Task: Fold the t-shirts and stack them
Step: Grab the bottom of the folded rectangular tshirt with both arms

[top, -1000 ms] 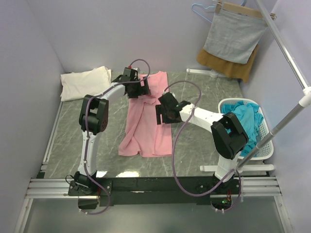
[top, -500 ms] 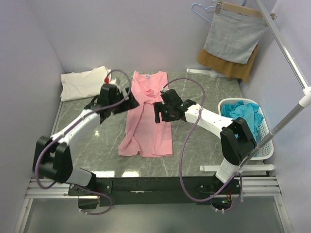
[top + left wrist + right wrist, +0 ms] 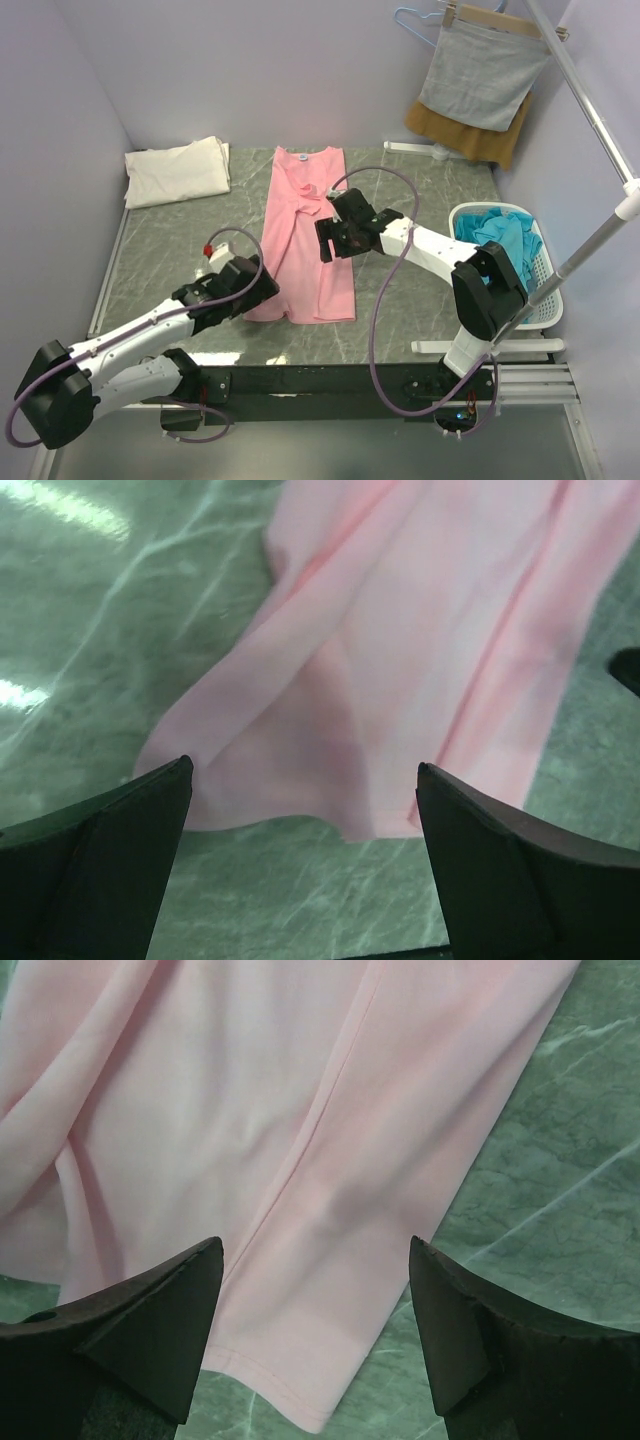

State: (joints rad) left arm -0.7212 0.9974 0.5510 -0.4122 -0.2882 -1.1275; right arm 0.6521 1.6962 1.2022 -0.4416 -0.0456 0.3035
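Note:
A pale pink t-shirt (image 3: 312, 258) lies folded into a long strip in the middle of the table, collar at the far end. My left gripper (image 3: 262, 291) is open and empty, low over the table at the shirt's near-left hem. In the left wrist view (image 3: 305, 770) the pink hem (image 3: 400, 680) lies just ahead between the fingers. My right gripper (image 3: 331, 240) is open and empty above the shirt's right side. The right wrist view (image 3: 315, 1245) shows pink cloth (image 3: 300, 1110) under it. A folded cream-white shirt (image 3: 178, 172) lies at the far left. Teal-blue shirts (image 3: 503, 240) fill a basket.
The white basket (image 3: 545, 285) stands at the right edge. A grey cloth on a hanger (image 3: 482, 75) and a mustard-brown cloth (image 3: 470, 135) hang at the far right. A slanted metal rail (image 3: 600, 130) runs down the right side.
My left arm has swung from the shirt's collar end back to its near-left hem. My right gripper has barely moved, staying over the shirt's right side.

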